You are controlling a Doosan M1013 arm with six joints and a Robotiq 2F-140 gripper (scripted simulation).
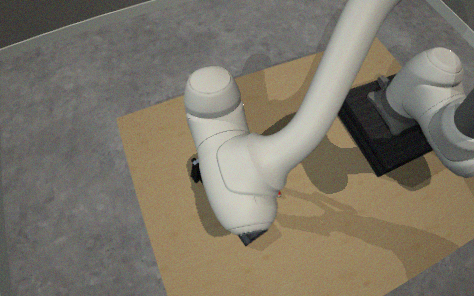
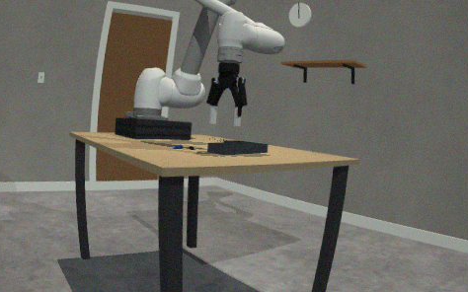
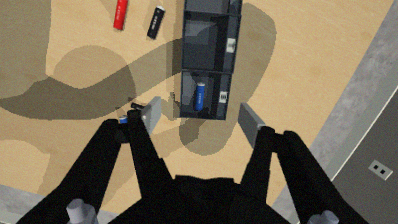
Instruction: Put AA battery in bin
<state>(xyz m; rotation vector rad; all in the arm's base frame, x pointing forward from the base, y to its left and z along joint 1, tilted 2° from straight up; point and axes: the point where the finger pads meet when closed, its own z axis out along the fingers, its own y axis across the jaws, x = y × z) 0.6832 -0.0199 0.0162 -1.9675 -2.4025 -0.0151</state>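
In the wrist view a row of dark bins (image 3: pixel 207 55) lies on the wooden table. A blue AA battery (image 3: pixel 200 96) lies inside the nearest compartment, which has a small white label (image 3: pixel 224 95) that I cannot read. My gripper (image 3: pixel 200 109) is open and empty, and hangs well above that compartment. In the exterior view the gripper (image 2: pixel 225 116) is above the bins (image 2: pixel 237 147). A second blue battery (image 3: pixel 123 120) and a black battery (image 3: pixel 137 105) lie on the table, partly hidden by my left finger.
A red battery (image 3: pixel 120 14) and a black battery (image 3: pixel 156 22) lie on the table left of the far bins. The arm's dark base block (image 2: pixel 153 128) stands at the back of the table. In the top view the arm hides most of the bins.
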